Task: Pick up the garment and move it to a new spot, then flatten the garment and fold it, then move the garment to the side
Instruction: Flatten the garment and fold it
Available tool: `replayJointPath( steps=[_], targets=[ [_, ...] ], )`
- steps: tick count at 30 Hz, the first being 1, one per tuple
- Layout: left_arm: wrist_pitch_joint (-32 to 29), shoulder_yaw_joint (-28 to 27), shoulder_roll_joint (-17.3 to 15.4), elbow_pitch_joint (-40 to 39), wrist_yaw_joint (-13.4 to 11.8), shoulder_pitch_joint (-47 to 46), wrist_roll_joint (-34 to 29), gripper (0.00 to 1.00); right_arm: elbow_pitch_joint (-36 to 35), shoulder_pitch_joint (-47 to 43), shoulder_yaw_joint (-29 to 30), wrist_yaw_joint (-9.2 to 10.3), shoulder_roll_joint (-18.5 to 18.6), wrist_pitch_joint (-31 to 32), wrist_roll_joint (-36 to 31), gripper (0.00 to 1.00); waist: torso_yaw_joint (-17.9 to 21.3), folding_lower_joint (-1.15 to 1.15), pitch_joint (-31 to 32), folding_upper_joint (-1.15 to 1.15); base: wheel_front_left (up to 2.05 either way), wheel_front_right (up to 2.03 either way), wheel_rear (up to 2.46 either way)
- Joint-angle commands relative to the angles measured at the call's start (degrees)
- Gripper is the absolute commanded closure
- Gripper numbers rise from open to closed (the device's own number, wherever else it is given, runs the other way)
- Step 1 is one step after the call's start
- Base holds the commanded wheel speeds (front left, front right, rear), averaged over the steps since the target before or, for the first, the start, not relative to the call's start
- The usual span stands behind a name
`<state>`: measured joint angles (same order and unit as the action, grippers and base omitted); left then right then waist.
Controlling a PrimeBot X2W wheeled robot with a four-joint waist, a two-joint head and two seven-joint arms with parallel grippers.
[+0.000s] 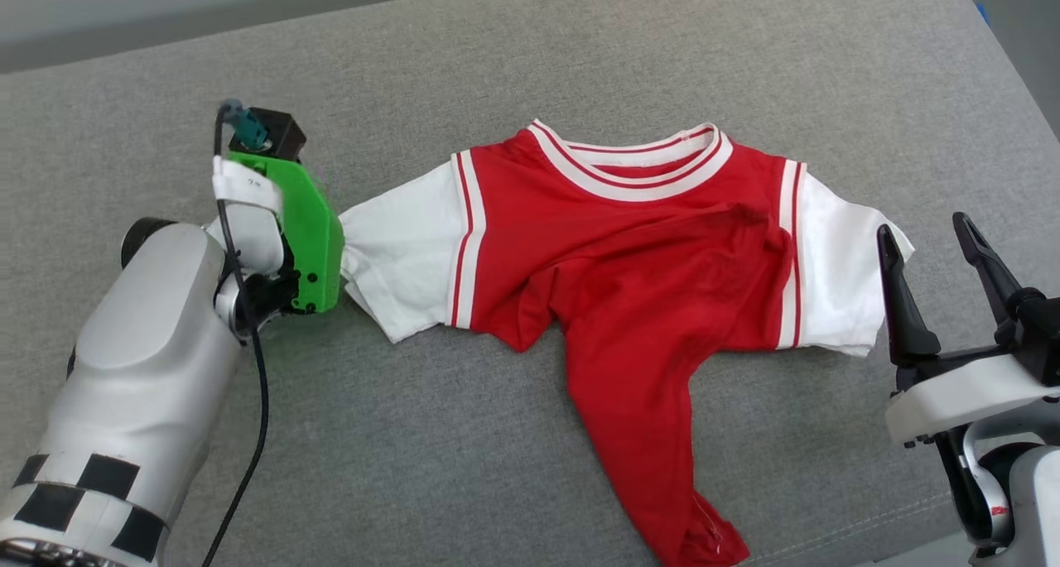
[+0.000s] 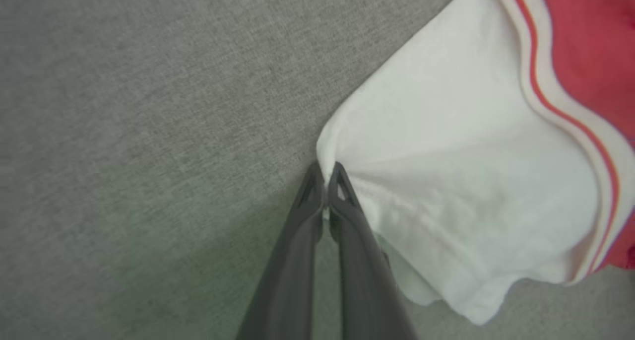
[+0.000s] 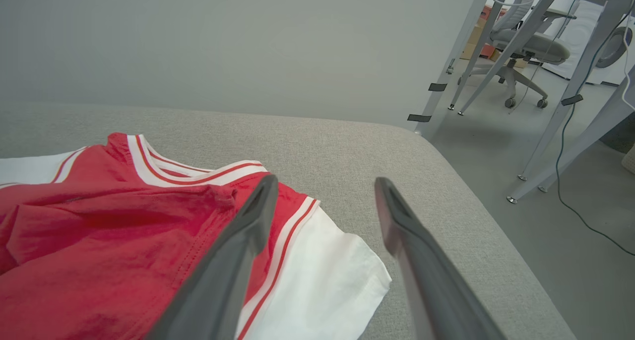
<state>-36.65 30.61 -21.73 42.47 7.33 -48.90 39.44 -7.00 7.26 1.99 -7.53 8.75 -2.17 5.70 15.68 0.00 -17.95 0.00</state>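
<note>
The garment (image 1: 654,252) lies on the grey padded surface (image 1: 580,45) with its striped collar toward the far side and both white sleeves spread. Its red body is rumpled and narrows into a twisted strip reaching the near edge; no lettering shows. My left gripper (image 1: 338,257), mostly under its green mount, is at the left sleeve's outer edge. In the left wrist view its fingers (image 2: 342,191) are shut on the hem of that white sleeve (image 2: 471,171). My right gripper (image 1: 925,229) stands open beside the right sleeve (image 3: 317,285), holding nothing (image 3: 326,182).
The surface's right edge (image 3: 466,181) drops to a grey floor. Slanted metal legs (image 3: 545,131) and an office chair (image 3: 526,47) stand there, with a cable on the floor. A black cable (image 1: 261,401) hangs along my left arm.
</note>
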Motion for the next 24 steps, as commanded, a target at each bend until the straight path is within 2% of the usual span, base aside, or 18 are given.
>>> replayJointPath(
  steps=[1, 10, 17, 21, 24],
  targets=[
    [1.3, -0.6, -1.2, 0.5, 0.1, 2.5, 1.0, 1.00, -0.2, 0.1, 0.3, 0.04, 0.5, 0.4, -0.3, 0.00, -1.3, 0.00, 1.4, 0.00, 0.00, 0.00, 0.00],
    [10.1, -4.7, -5.2, -4.0, 0.0, 6.4, 3.3, 1.00, -0.4, -1.7, 1.4, 0.04, 1.9, 3.7, 0.1, 0.00, -6.8, 0.00, 5.8, 0.00, 0.00, 0.00, 0.00],
    [12.0, -6.7, -7.9, -12.1, -1.3, 12.1, 5.0, 1.00, 0.2, -3.2, 2.0, 0.04, 2.8, 6.1, 1.2, 0.00, -10.6, 0.00, 8.3, 0.00, 0.00, 0.00, 0.00],
    [12.4, -7.9, -9.1, -20.4, -3.5, 17.8, 6.3, 1.00, 0.5, -4.7, 2.1, 0.04, 3.3, 8.7, 2.0, 0.00, -12.5, 0.00, 9.1, 0.00, 0.00, 0.00, 0.00],
    [13.5, -9.1, -9.4, -27.7, -6.1, 22.9, 7.3, 1.00, 0.3, -5.4, 2.0, 0.04, 4.3, 11.1, 2.7, 0.00, -13.8, 0.00, 9.2, 0.00, 0.00, 0.00, 0.00]
  ],
)
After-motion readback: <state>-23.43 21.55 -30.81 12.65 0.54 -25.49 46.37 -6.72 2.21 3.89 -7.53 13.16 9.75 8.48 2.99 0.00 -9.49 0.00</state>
